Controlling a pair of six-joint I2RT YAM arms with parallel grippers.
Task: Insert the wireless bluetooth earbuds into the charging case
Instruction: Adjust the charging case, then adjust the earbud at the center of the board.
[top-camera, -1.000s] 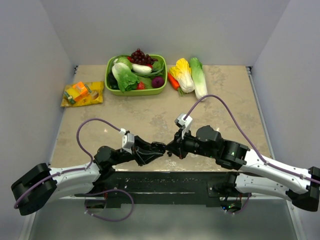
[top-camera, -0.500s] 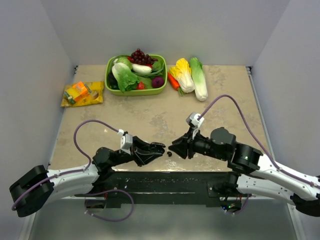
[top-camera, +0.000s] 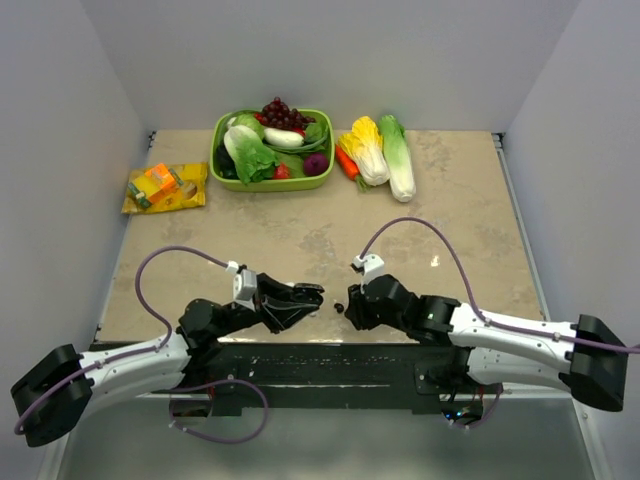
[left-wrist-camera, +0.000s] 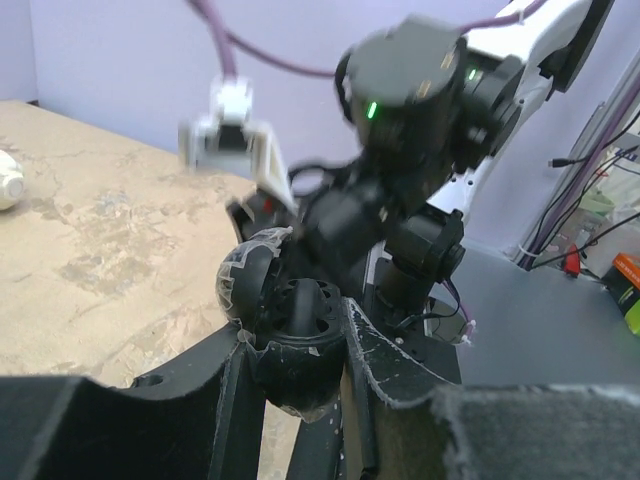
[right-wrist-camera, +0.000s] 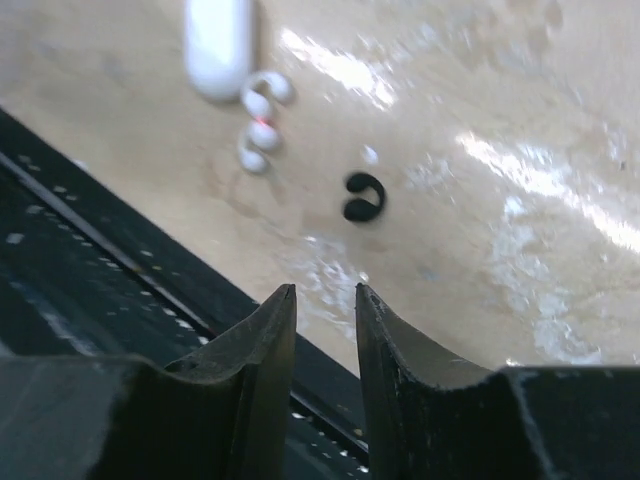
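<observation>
Jaws: L gripper (left-wrist-camera: 295, 375) clenched on a rounded black charging case (left-wrist-camera: 292, 335), close by the R arm. R gripper (right-wrist-camera: 325, 300) jaws a little apart, nothing between, low over the table (top-camera: 450, 200) near its front edge. We see one black earbud (right-wrist-camera: 363, 197) lying on the table just ahead of the R tips. White earbuds (right-wrist-camera: 260, 122) sit further on, touching or nearly touching a white case (right-wrist-camera: 218, 40); too blurred to tell which.

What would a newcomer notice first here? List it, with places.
At the beige table's near edge, the left arm's fingers clamp a round black charging case. Beyond the right arm's fingers, parted and empty, a black C-shaped earbud lies on the tabletop. Far back sits a green basket of vegetables.
</observation>
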